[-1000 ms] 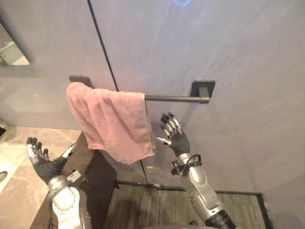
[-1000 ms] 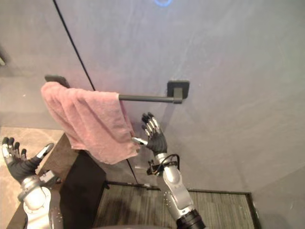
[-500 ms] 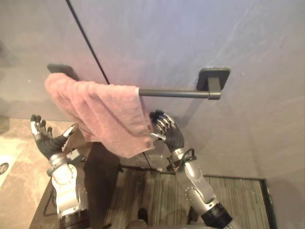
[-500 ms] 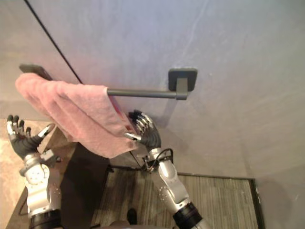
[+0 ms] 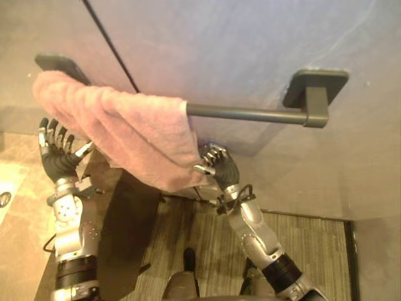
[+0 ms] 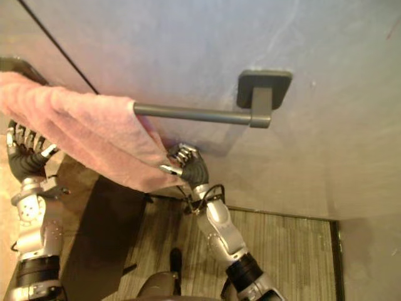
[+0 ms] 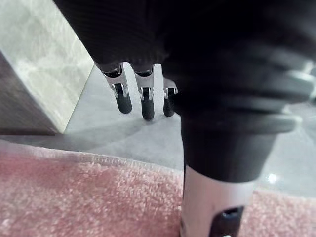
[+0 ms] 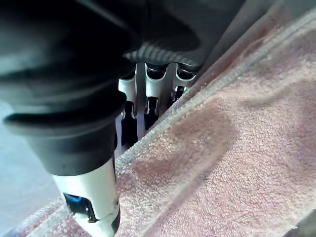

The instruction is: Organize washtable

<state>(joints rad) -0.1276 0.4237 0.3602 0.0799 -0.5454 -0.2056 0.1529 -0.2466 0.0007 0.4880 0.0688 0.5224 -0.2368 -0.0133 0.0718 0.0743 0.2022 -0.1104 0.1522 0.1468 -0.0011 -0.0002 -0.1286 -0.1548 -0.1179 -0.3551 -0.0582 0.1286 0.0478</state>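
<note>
One pink towel (image 5: 131,135). One dark towel bar (image 5: 250,114), with two wall mounts: one left mount (image 5: 55,63) and one right mount (image 5: 316,88). Two robot hands: one left hand (image 5: 56,163) and one right hand (image 5: 224,172). One marble desk (image 5: 20,188). One dark wall seam (image 5: 109,44) between two grey wall panels.

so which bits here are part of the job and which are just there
Job: pink towel, towel rail, right robot hand open at the towel's edge, left robot hand open beside it.
Just there: dark cabinet side, striped floor, grey wall.
</note>
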